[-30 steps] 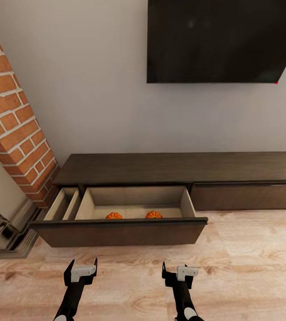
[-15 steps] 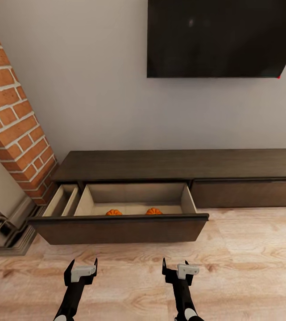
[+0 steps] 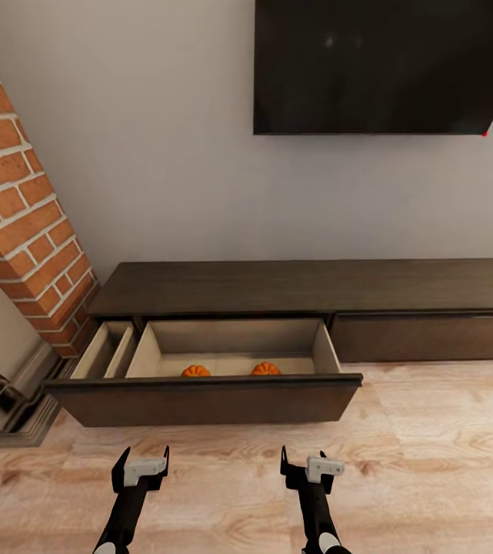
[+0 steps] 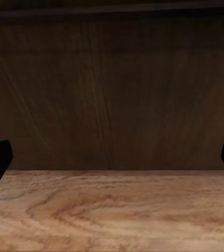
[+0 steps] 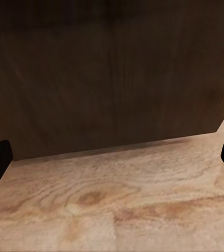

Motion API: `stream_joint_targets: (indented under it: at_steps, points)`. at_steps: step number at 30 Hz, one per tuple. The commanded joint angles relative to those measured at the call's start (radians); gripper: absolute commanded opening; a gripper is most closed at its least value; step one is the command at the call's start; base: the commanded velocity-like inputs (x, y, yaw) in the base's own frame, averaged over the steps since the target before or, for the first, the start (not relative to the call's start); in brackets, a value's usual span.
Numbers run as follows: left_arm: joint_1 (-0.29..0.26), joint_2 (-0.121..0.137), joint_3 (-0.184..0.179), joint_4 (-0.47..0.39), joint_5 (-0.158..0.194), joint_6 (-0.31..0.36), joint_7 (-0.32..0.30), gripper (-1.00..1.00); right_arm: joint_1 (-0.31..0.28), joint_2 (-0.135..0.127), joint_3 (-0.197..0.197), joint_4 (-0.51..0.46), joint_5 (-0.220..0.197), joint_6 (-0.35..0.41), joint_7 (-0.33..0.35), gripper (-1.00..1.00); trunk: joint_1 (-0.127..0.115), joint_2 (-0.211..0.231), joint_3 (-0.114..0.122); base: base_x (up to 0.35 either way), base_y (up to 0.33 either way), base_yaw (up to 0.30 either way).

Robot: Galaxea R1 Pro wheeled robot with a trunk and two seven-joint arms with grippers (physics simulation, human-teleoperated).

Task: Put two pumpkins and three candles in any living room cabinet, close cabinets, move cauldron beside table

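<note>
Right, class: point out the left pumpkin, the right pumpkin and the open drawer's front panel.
left pumpkin (image 3: 196, 371), head view, visible orange top
right pumpkin (image 3: 265, 368), head view, visible orange top
drawer front panel (image 3: 208, 402), head view, middle of dark face

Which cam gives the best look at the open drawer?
Head view: the open drawer shows whole, pulled out of the cabinet, two pumpkins inside. Left wrist view and right wrist view show just its dark front panel above the floor.

two pumpkins in open cabinet drawer, below wall screen
</note>
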Motion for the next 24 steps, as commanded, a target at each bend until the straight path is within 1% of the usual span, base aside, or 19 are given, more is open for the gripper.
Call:
stream_joint_targets:
  at_steps: [1, 18, 24]
  points:
    - [-0.001, 0.001, -0.009, -0.002, 0.009, -0.003, 0.005, 1.00, -0.001, -0.001, 0.009, 0.001, -0.008, -0.003, -0.005, 1.00, 0.000, 0.000, -0.001, 0.126, 0.011, 0.000]
    - [-0.001, 0.000, -0.009, 0.002, 0.008, -0.006, 0.009, 1.00, -0.001, -0.001, 0.011, 0.000, -0.007, -0.002, -0.004, 1.00, 0.000, 0.000, -0.001, 0.024, 0.002, 0.000]
    - [-0.001, 0.000, -0.009, 0.003, 0.007, -0.006, 0.008, 1.00, -0.001, -0.001, 0.011, 0.000, -0.007, -0.003, -0.004, 1.00, 0.000, 0.000, -0.001, 0.162, 0.000, 0.000]
